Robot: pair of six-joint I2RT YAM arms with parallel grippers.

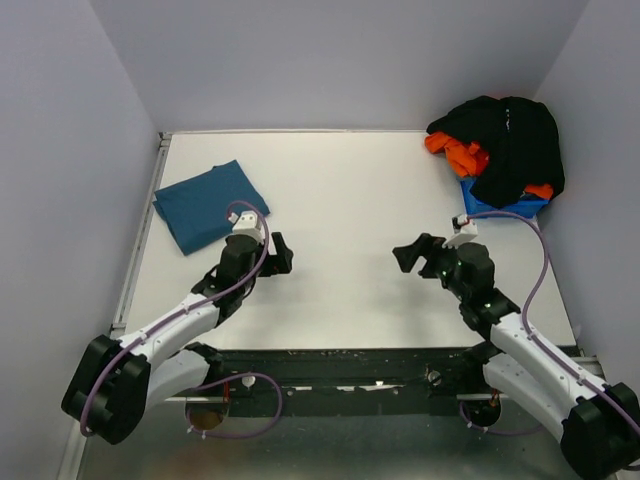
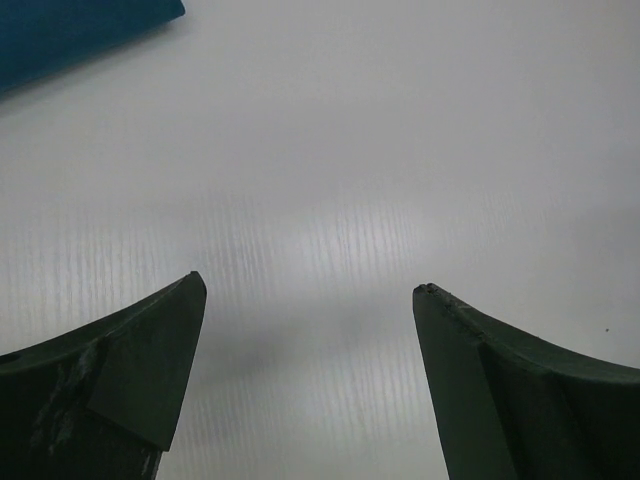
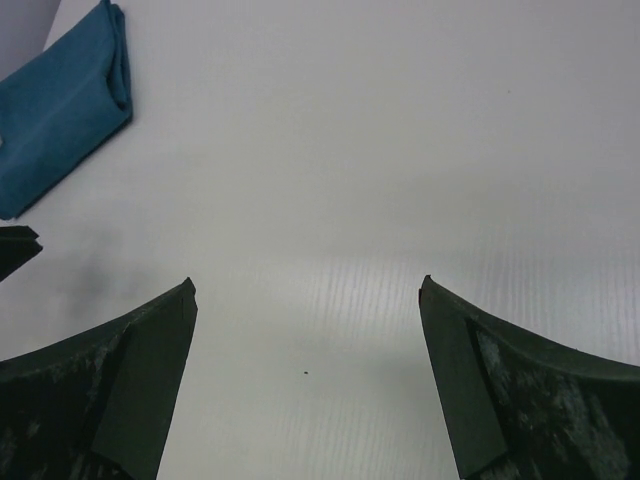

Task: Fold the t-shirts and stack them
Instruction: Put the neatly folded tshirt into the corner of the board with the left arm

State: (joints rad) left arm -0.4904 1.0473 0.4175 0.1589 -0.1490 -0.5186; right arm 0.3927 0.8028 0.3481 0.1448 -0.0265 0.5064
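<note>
A folded teal-blue t-shirt [image 1: 209,205] lies flat at the far left of the white table [image 1: 340,200]. It also shows in the left wrist view [image 2: 70,35] and the right wrist view [image 3: 60,115]. A black t-shirt [image 1: 515,145] and a bright orange t-shirt [image 1: 457,152] lie heaped at the far right corner. My left gripper [image 1: 280,254] is open and empty just right of the teal shirt, over bare table [image 2: 310,288]. My right gripper [image 1: 412,255] is open and empty over bare table [image 3: 308,285], left of the heap.
A small blue plastic bin [image 1: 500,205] sits under the black and orange heap at the far right. Grey walls close in the table on the left, back and right. A metal rail [image 1: 140,230] runs along the left edge.
</note>
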